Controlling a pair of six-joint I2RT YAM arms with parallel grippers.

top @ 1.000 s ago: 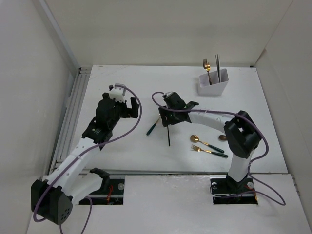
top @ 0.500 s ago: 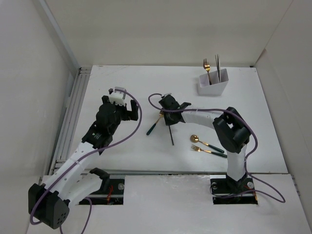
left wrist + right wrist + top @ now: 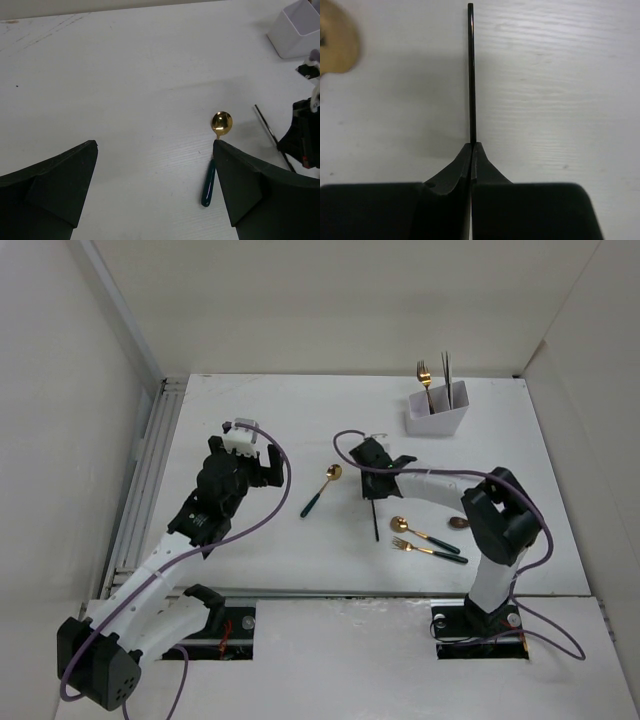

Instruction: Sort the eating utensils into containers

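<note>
A white table (image 3: 300,405) sits inside plain white walls. Near the middle of the top picture, the right gripper (image 3: 371,486) is pinched tight on a thin dark chopstick (image 3: 374,518). The chopstick pokes out from its tips toward the bottom of the frame. The left gripper (image 3: 154,145) is spread wide and holds nothing. A green-handled gold spoon (image 3: 209,180) lies flat just beside its finger (image 3: 250,190) on the right of that picture. At the upper right, a white holder (image 3: 437,420) has a gold fork (image 3: 424,378) and a pair of chopsticks (image 3: 446,370) standing in it. Another spoon (image 3: 410,530) and a second fork (image 3: 425,548) lie at the lower right. A brown spoon (image 3: 457,523) peeks out by the right arm, partly hidden. A blurry tan shape (image 3: 335,45) at the upper left of the right wrist picture is hard to make out.
</note>
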